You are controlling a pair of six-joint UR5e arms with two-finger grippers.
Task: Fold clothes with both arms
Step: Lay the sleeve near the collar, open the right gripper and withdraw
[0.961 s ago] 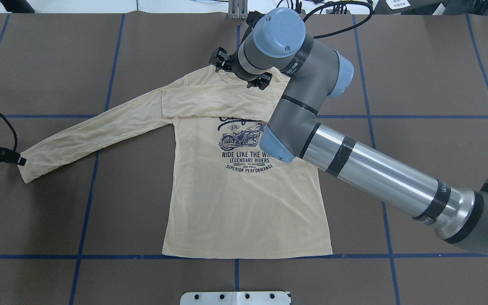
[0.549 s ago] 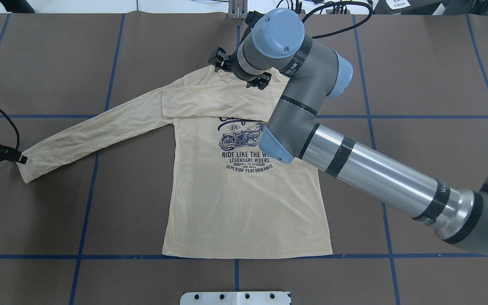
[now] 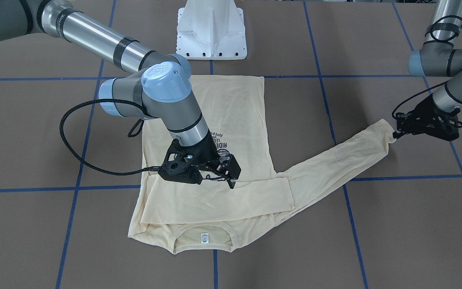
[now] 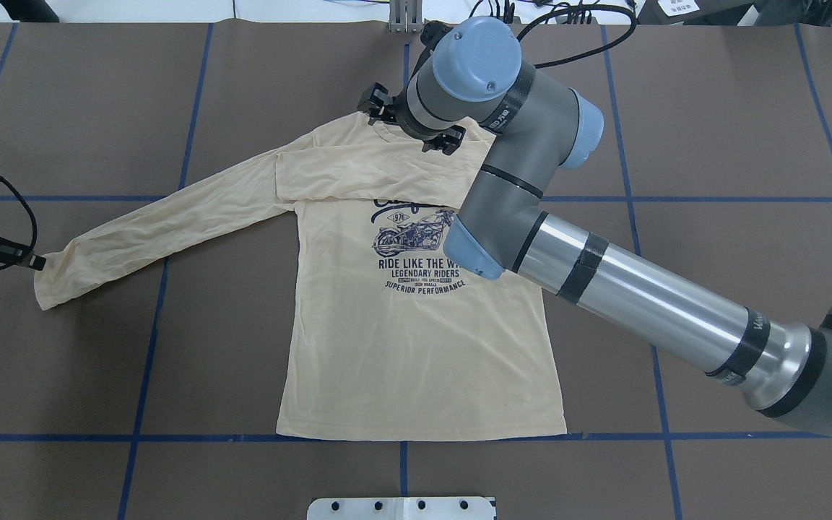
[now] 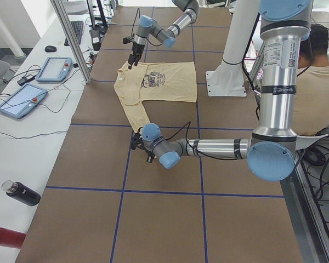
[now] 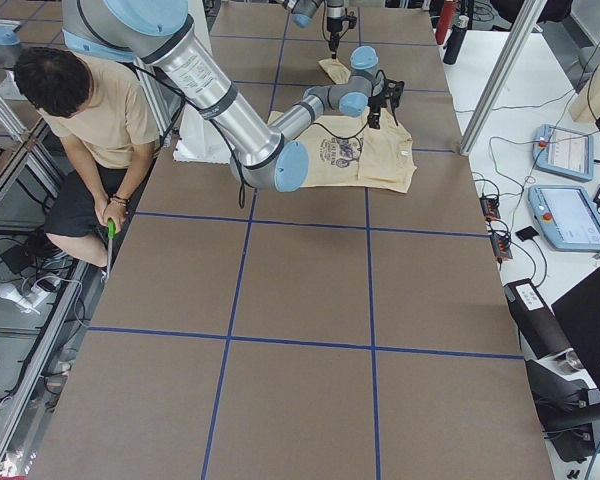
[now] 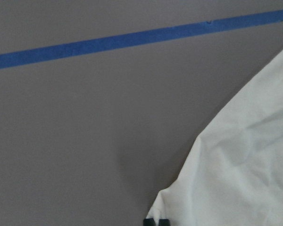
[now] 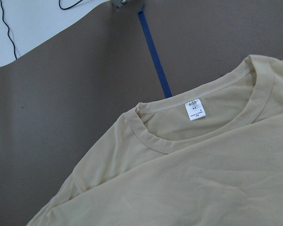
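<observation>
The left gripper [image 3: 395, 131] is pinching a corner of the outstretched cuff [image 3: 382, 132]; the long-sleeved T-shirt [image 3: 235, 104] is lying flat ahead of it. The right gripper [image 3: 215, 179] is hovering open above the folded sleeve [image 3: 223, 199]. Such a thin bite is probably risking the cuff slipping free mid-fold.

An operator [image 6: 90, 110] sits beside the blue-taped brown table [image 4: 98, 108].

T-shirt [image 3: 239, 104] flat on table [image 3: 54, 241] — left gripper [image 3: 395, 133] pinches its outstretched cuff [image 3: 381, 132].
</observation>
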